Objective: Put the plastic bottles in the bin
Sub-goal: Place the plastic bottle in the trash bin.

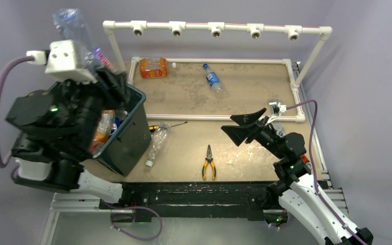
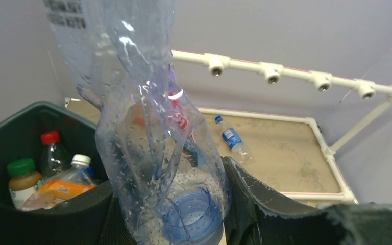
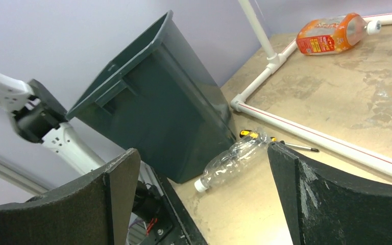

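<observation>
My left gripper [image 1: 98, 69] is shut on a crumpled clear bottle [image 1: 73, 29] with a blue cap and holds it upright above the dark bin [image 1: 132, 133]. In the left wrist view the bottle [image 2: 148, 132] fills the space between the jaws [image 2: 184, 214]. Several bottles [image 2: 56, 176] lie in the bin [image 2: 10, 125]. On the table lie an orange bottle [image 1: 153, 67], a blue-labelled bottle [image 1: 213, 77] and a clear bottle [image 1: 156, 144] beside the bin. My right gripper [image 1: 245, 125] is open and empty over the mid table, facing the clear bottle [image 3: 235, 158] and the bin [image 3: 163, 97].
Yellow-handled pliers [image 1: 209, 163] lie near the front edge. A yellow-and-black screwdriver [image 1: 166, 125] lies by the clear bottle. A white pipe frame [image 1: 214, 28] with sockets stands at the back, and low white pipes [image 1: 219, 117] border the far half of the table.
</observation>
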